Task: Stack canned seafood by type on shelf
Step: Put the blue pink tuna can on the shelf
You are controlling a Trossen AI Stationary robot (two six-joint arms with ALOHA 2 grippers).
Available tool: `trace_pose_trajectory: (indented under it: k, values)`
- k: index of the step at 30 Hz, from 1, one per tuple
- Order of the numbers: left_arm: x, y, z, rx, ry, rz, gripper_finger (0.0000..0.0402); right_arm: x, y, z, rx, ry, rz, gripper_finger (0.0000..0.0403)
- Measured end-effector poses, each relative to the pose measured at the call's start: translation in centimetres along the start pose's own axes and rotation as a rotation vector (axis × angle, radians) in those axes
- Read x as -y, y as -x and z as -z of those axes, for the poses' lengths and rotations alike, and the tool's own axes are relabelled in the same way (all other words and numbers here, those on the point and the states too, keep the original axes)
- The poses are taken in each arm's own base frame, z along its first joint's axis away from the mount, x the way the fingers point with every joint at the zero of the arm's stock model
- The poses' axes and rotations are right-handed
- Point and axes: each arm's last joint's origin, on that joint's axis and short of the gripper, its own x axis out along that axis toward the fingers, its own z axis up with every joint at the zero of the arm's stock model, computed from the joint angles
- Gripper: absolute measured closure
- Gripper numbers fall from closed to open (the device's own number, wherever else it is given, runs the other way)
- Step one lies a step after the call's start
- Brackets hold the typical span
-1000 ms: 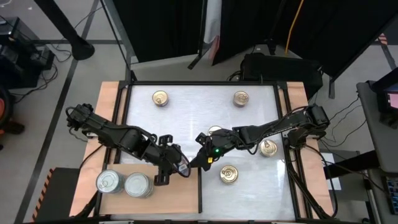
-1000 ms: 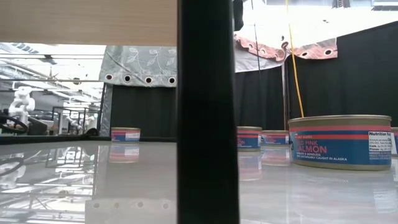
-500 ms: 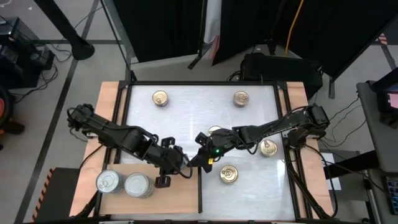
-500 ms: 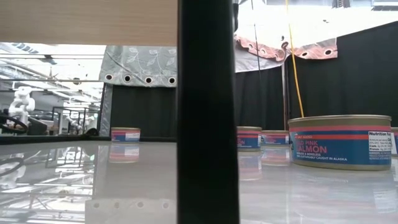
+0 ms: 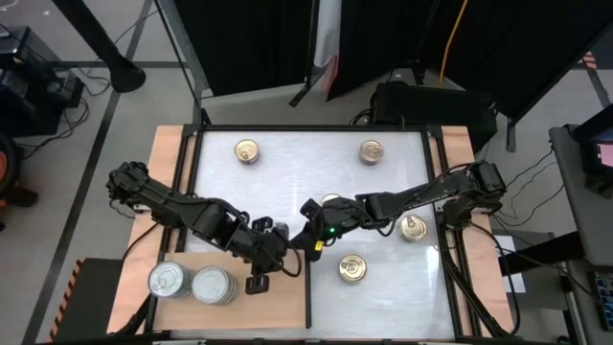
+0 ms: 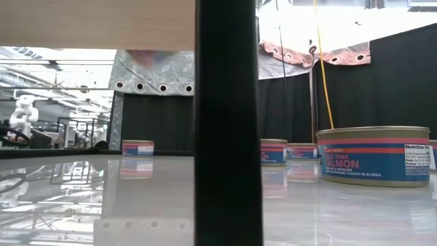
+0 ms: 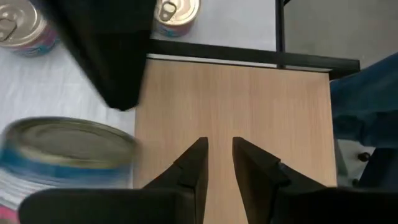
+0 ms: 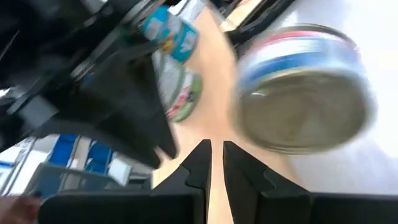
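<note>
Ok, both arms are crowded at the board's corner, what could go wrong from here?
The blurred tin lies right beside the left gripper and the right gripper, yet neither holds it; it may be loose and could roll away. The two grippers are also very close together by the edge of the board, so they might knock each other or that tin.

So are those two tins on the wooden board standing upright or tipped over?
Upright. From above, both tins show their round silver lids, side by side on the board.
</note>
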Motion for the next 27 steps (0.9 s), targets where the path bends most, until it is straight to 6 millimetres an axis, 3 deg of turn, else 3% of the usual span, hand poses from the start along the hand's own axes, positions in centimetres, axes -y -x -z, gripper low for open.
trace_pose_trajectory:
  k: [5, 10, 15, 20, 24, 27]
  values:
    - [0.0, 0.1, -0.1, 0.001, 0.026, 0.002, 0.0323, 1.3, 0.2, -0.5, 0.042, -0.037, 0.121, 0.0371]
    - [-0.8, 1.9, -0.6, 0.061, 0.203, -0.009, 0.0323, 3.4, 0.8, -1.4, 0.009, -0.085, 0.259, 0.0371]
    - [-2.7, 4.4, 0.0, 0.162, 0.359, -0.206, 0.0323, 6.0, 3.0, -3.6, 0.039, -0.225, 0.438, 0.0371]
    - [-4.6, 6.1, 0.0, 0.238, 0.454, -0.313, 0.0323, 8.6, 5.1, -7.6, 0.034, -0.054, 0.464, 0.0342]
    - [-5.3, 6.9, -0.2, 0.281, 0.505, -0.314, 0.0323, 10.7, 7.5, -11.1, -0.043, 0.190, 0.438, 0.0284]
    - [-5.4, 7.0, -0.2, 0.286, 0.532, -0.313, 0.0323, 11.9, 8.6, -11.6, -0.171, 0.436, 0.460, 0.0230]
